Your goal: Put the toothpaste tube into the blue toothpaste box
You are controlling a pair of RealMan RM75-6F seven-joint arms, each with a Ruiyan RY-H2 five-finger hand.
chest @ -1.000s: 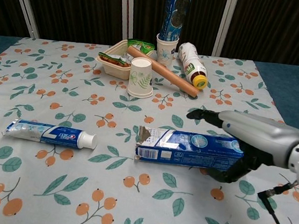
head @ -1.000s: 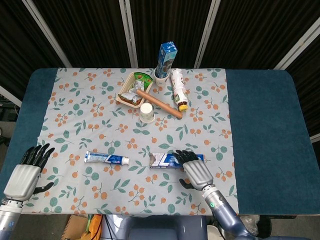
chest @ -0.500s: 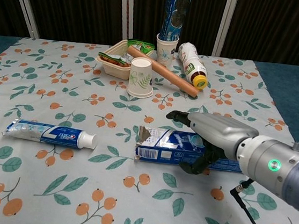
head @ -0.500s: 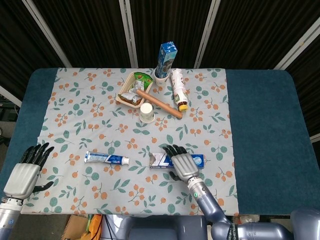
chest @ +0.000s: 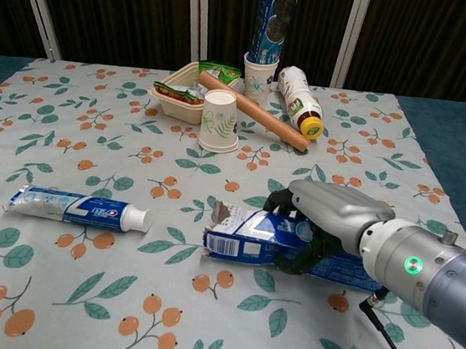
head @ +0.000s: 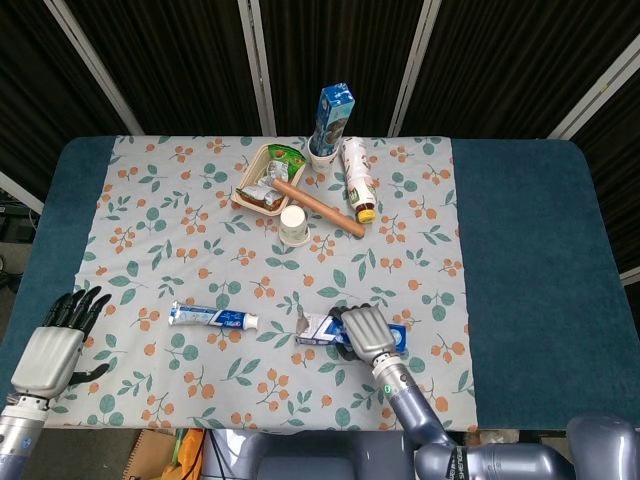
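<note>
Lying flat on the flowered cloth of the worktop, the toothpaste tube (head: pixel 213 318) runs left to right along the near part, its white cap pointing right toward the blue toothpaste box (head: pixel 322 325). That box lies on nearly the same line, just right of the cap and apart from it, with its torn open flap facing left toward the tube; in the chest view the open end (chest: pixel 226 218) looks tipped a little off the cloth, though how high is hard to tell. So tube and box are roughly end to end, cap facing mouth, with a bare strip of cloth between them.

Wrapped over the middle of the box is the right hand (head: pixel 367 331), its fingers (chest: pixel 285 199) curled over the far edge and a thumb under the near side, so it grips the box. The left hand (head: pixel 52 345) sits at the near left corner of the worktop, fingers spread and holding nothing, well left of the tube's crimped tail. Of the two, the left hand is the free one and lies on the tube's side, so by my judgement the tube falls to it: take hold, then slide rightward along the long axis into the open mouth.

Cups, a bottle, a tray and a rolling pin stand far off at the back.
</note>
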